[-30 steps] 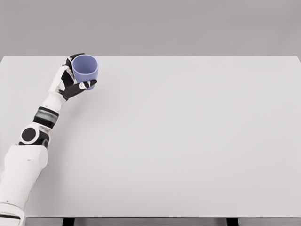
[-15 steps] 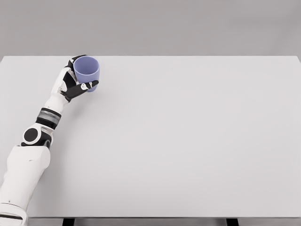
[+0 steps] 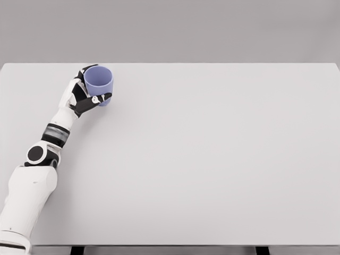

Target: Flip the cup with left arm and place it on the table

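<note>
A blue-violet cup (image 3: 99, 82) is held at the far left of the white table (image 3: 212, 159), mouth up and tipped slightly toward the camera so its inside shows. My left hand (image 3: 87, 93) is shut on it, dark fingers wrapped around its lower wall and thumb across the front. Whether the cup's base touches the table I cannot tell. The left arm reaches up from the lower left corner. The right arm is out of view.
The table's far edge (image 3: 170, 63) runs just behind the cup, and its left edge lies close beside the arm. A plain grey wall stands behind.
The left hand has carried the cup slightly right and down, and the cup stands a little more upright than one second ago.
</note>
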`<act>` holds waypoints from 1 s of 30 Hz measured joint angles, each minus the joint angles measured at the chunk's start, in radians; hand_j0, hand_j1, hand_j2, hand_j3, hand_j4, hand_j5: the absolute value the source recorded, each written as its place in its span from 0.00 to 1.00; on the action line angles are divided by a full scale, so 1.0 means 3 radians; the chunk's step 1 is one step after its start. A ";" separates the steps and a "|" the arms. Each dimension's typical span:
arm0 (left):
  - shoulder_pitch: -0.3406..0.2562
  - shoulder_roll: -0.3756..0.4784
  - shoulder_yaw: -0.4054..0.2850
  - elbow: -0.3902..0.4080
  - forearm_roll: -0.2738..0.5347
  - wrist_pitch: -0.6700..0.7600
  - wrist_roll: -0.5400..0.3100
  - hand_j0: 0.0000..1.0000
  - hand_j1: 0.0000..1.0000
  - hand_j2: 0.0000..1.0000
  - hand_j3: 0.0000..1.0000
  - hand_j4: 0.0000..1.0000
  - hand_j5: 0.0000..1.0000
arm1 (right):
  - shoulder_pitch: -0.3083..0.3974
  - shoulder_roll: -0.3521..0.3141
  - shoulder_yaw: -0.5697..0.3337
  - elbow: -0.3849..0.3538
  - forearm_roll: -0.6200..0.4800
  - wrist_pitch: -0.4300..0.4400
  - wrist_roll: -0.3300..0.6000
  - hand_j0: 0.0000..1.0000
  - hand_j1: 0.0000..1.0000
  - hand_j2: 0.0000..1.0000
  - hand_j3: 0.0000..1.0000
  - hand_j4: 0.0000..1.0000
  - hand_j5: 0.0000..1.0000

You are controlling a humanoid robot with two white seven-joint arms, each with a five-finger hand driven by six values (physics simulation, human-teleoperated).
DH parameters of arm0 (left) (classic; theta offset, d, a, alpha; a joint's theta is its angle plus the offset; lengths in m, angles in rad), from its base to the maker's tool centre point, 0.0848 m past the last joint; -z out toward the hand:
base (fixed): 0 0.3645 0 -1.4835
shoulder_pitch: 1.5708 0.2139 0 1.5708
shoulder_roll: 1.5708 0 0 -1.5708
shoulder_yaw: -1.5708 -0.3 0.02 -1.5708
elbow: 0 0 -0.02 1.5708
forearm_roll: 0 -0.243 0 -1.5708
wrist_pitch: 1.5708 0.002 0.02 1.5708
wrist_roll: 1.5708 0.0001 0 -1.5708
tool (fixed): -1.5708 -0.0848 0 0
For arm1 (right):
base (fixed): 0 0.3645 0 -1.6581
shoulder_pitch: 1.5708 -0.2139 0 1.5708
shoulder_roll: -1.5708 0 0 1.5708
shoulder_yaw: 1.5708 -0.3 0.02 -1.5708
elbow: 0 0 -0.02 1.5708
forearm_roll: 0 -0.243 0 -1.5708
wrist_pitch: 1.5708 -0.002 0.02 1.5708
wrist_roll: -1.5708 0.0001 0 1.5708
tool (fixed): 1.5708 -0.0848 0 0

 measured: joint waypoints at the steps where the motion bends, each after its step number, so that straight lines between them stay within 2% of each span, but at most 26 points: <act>1: 0.0000 0.0000 -0.0002 0.0000 -0.0002 0.0000 0.0000 0.74 0.74 0.74 0.74 0.74 0.74 | 0.0000 0.0000 0.0000 0.0000 0.0000 0.0000 0.0000 1.00 1.00 1.00 1.00 1.00 1.00; 7: 0.0000 0.0000 -0.0008 0.0000 -0.0020 0.0001 0.0000 0.81 0.81 0.81 0.81 0.81 0.81 | 0.0000 0.0000 0.0000 0.0000 0.0000 0.0000 0.0000 1.00 1.00 1.00 1.00 1.00 1.00; 30: 0.0026 0.0002 -0.0012 -0.0005 -0.0038 -0.0001 -0.0005 0.88 0.88 0.88 0.88 0.88 0.88 | 0.0000 0.0000 0.0000 0.0000 0.0000 0.0000 0.0000 1.00 1.00 1.00 1.00 1.00 1.00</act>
